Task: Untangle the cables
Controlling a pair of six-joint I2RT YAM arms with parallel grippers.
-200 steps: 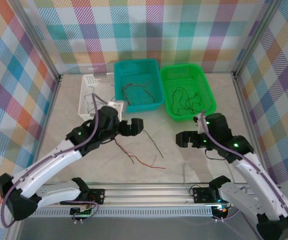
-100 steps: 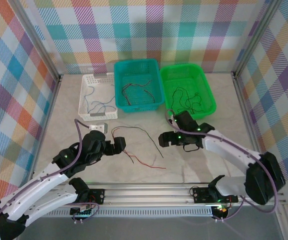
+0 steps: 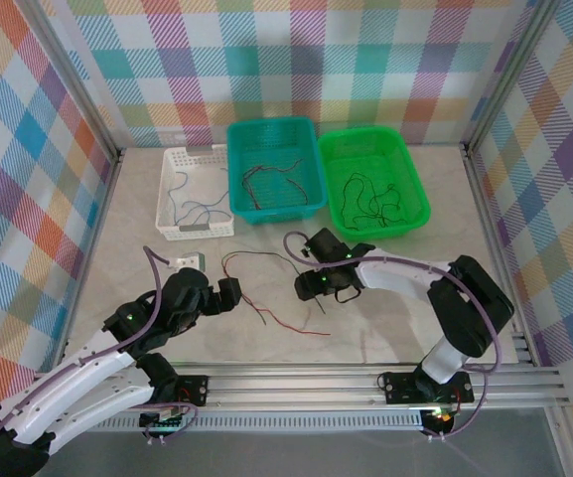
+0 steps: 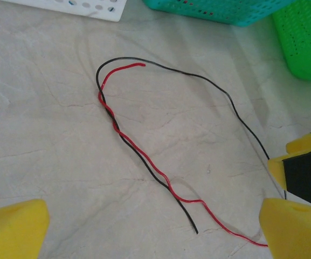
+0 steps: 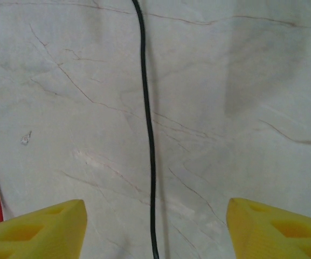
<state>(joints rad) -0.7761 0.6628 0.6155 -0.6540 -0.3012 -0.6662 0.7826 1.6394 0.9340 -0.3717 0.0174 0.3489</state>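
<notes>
**Black cable straddled, twist intact**

The black cable (image 5: 150, 135), twisted with the red cable (image 4: 125, 67) on the bench (image 4: 47, 135), lies unpinched between the right gripper's (image 5: 155, 226) spread fingers. The left gripper's (image 4: 154, 229) fingers are spread, empty. Pulling could drag both, tightening the twist.

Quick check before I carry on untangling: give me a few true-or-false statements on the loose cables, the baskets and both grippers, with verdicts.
1. The red cable and the black cable lie twisted together on the table. True.
2. The right gripper is shut on the black cable. False: its fingers stand apart, one on each side of the cable.
3. The green basket holds nothing. False: a dark wire lies in it.
4. The left gripper is open and holds nothing. True.
5. The white basket stands left of the teal basket. True.
</notes>
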